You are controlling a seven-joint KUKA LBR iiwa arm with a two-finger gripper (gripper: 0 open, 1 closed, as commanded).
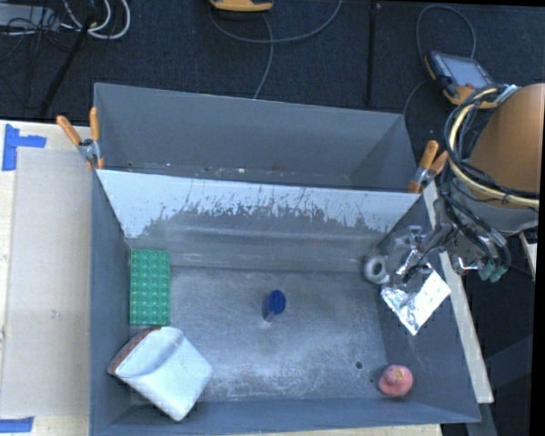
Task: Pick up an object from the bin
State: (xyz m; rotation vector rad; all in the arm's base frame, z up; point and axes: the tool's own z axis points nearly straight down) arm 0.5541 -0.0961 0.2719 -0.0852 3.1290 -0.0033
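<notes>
My gripper (414, 266) is at the bin's right wall, about halfway along it and raised above the floor. A crumpled piece of silver foil (416, 300) hangs from its fingertips, which are shut on the foil's top edge. The foil overlaps the right wall and is clear of the bin's floor. A small pink-red ball (394, 380) lies below it in the near right corner.
A small blue thing (274, 304) lies in the middle of the floor. A green studded plate (149, 288) lies flat by the left wall. A white and brown block-like thing (162, 371) fills the near left corner. The arm with its orange cover stands outside the right rim.
</notes>
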